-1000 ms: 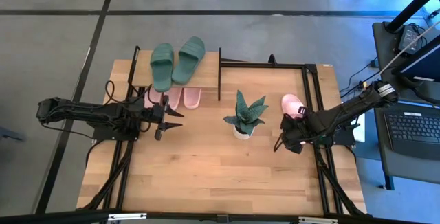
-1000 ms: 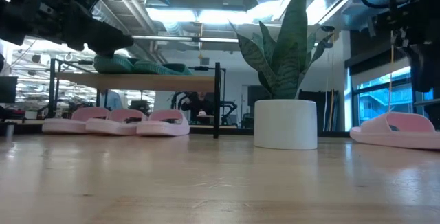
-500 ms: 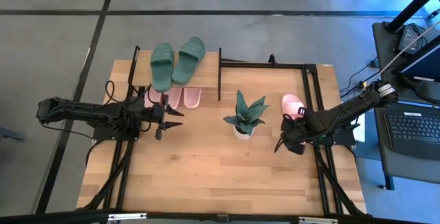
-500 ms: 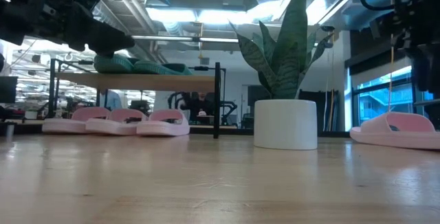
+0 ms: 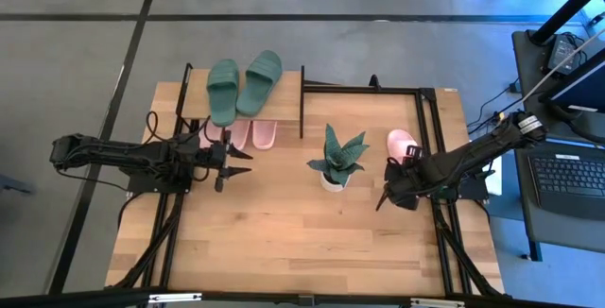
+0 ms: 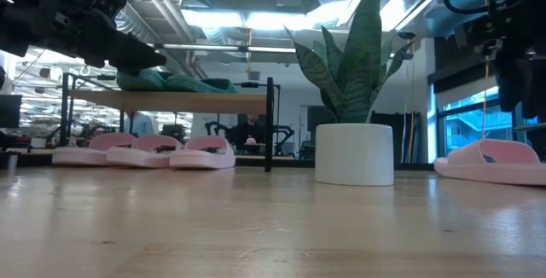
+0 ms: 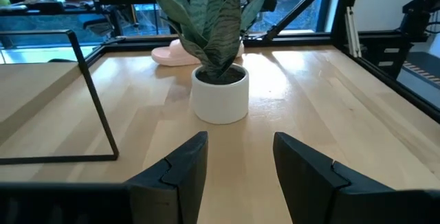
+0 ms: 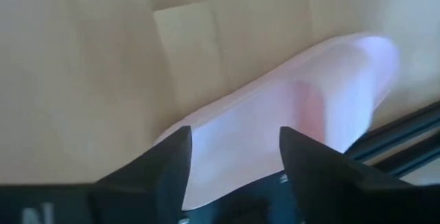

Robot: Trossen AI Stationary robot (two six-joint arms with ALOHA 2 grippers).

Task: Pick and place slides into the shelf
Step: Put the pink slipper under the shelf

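The shelf [image 5: 288, 89] stands at the table's far left. Two dark green slides [image 5: 242, 86] lie on its top board [image 6: 171, 101], and pale pink slides [image 5: 250, 135] rest on the table under it, three of them showing in the low view [image 6: 145, 151]. One more pink slide [image 5: 402, 144] lies flat on the table at the right [image 6: 495, 160]. My right gripper [image 5: 386, 183] hangs open just above that slide [image 8: 275, 114], pointing steeply down, its fingers clear of it. My left gripper [image 5: 241, 163] hovers open and level in front of the shelf, with nothing between its fingers [image 7: 240, 162].
A spiky green plant in a white pot [image 5: 336, 160] stands mid-table between the shelf and the lone pink slide [image 7: 220, 86]. Black frame rails [image 5: 425, 128] run along the table's right side beside that slide. Bare wood lies toward the near edge [image 5: 302, 242].
My right gripper has opened wider above the pink slide and rolled a little at the wrist, staying in place. The slide has not moved. My left arm has kept still.
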